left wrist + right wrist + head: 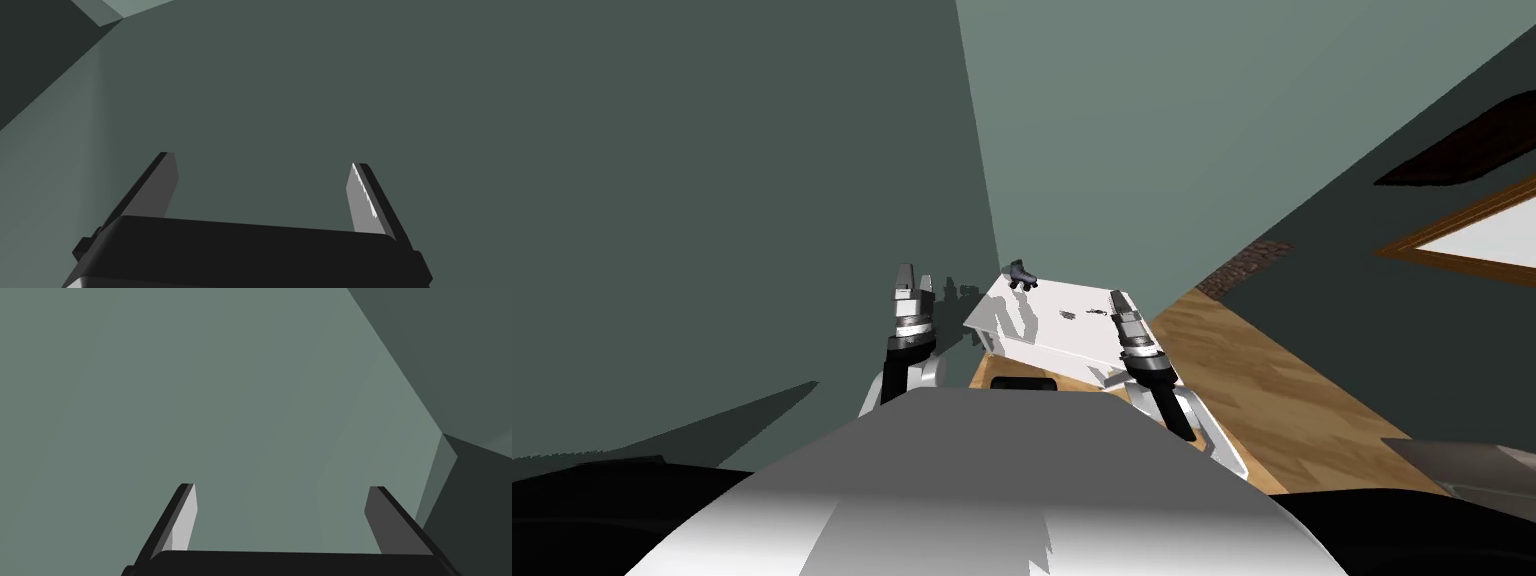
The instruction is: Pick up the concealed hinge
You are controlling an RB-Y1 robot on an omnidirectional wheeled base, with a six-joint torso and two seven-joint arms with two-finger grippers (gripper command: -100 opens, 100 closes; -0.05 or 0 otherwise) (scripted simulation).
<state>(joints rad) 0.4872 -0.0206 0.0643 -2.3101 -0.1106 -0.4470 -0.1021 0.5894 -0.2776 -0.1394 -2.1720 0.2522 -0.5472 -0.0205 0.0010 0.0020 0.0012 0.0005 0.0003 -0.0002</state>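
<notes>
A white table (1042,335) stands ahead of me in a corner of grey-green walls. Two small dark pieces (1067,315) (1095,313) lie near the middle of its top. They are too small to tell which is the concealed hinge. My left gripper (913,278) is raised to the left of the table, off its edge, and my left gripper (262,160) is open with nothing between its fingers. My right gripper (1118,300) hangs over the table's right end. In its own wrist view my right gripper (281,487) is open and empty too.
A dark, skate-shaped object (1022,274) sits on the table's far corner. The dark block (1022,383) low in view is part of my own body. Wood floor (1272,390) runs off to the right along a wall with a framed panel (1472,235).
</notes>
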